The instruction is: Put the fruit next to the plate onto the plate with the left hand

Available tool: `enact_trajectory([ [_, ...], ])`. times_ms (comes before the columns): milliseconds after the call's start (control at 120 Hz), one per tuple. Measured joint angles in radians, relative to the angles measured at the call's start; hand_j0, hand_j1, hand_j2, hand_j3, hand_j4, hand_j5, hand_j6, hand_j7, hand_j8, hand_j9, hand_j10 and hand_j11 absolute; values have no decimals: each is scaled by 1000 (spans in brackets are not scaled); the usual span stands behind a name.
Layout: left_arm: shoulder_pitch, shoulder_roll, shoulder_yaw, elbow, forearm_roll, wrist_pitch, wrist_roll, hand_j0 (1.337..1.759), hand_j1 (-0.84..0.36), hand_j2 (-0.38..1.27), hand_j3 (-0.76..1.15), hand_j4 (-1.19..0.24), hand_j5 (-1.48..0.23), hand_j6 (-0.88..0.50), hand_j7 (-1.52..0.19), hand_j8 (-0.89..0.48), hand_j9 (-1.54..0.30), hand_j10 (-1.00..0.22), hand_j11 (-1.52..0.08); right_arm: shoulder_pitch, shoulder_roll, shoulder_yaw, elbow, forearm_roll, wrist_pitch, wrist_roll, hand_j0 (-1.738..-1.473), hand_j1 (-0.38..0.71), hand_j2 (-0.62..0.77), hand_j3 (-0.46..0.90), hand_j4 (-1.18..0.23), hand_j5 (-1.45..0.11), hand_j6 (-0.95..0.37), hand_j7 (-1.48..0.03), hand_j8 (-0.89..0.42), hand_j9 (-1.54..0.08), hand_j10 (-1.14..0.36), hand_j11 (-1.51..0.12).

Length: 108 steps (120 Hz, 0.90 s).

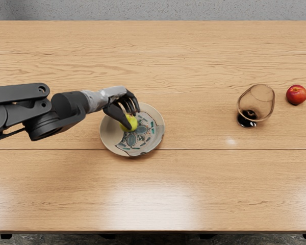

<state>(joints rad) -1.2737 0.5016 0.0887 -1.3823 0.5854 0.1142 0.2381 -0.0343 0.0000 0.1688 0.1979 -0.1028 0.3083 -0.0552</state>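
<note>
The left hand [121, 105] hides part of the fruit [133, 123], and its arm runs off the left edge.

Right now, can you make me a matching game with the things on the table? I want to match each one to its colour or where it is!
Things:
1. yellow-green fruit
2. plate
3. glass
4. apple

Clues:
A. red, farthest to the right
B. clear, with a dark base
C. held by the left robot hand
D. patterned, just below the fruit

Pairs: 1-C, 2-D, 3-B, 4-A
</note>
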Motion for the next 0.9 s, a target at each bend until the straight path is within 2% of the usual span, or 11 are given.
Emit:
enact_trajectory([
  [125,3,-2,0,0,1,0,0,1658,-376,417,0,-676,-905,-643,-904,-498,-894,-600,-890,0,0,0,0,0,0,0,-1658,-349,0,0,0,0,0,0,0,0,0,0],
  [242,7,1,0,0,2,2,-8,1658,-87,241,0,-405,-541,-386,-541,-305,-535,-362,-533,0,0,0,0,0,0,0,-1658,-349,0,0,0,0,0,0,0,0,0,0],
  [342,2,-1,0,0,2,1,-12,1658,82,148,0,-249,-332,-237,-331,-187,-328,-222,-327,0,0,0,0,0,0,0,-1658,-349,0,0,0,0,0,0,0,0,0,0],
  [500,-63,-10,-3,0,1,-4,-14,1658,227,69,0,-115,-153,-110,-153,-87,-151,-103,-150,0,0,0,0,0,0,0,-1658,-349,0,0,0,0,0,0,0,0,0,0],
  [625,-94,-3,-16,2,-1,-91,-14,1658,283,38,0,-63,-83,-60,-83,-48,-82,-56,-82,0,0,0,0,0,0,0,-1658,-349,0,0,0,0,0,0,0,0,0,0],
  [667,-99,28,-19,2,-16,-114,-14,1658,295,31,0,-52,-68,-50,-68,-39,-67,-46,-66,0,0,0,0,0,0,0,-1658,-349,0,0,0,0,0,0,0,0,0,0],
  [817,-97,275,-32,10,-191,-289,-15,1658,324,15,0,-25,-33,-24,-32,-19,-32,-22,-32,0,0,0,0,0,0,0,-1658,-349,0,0,0,0,0,0,0,0,0,0],
  [900,-90,439,-39,14,-241,-419,-45,1658,332,10,0,-18,-22,-17,-22,-14,-21,-16,-21,0,0,0,0,0,0,0,-1658,-349,0,0,0,0,0,0,0,0,0,0],
])
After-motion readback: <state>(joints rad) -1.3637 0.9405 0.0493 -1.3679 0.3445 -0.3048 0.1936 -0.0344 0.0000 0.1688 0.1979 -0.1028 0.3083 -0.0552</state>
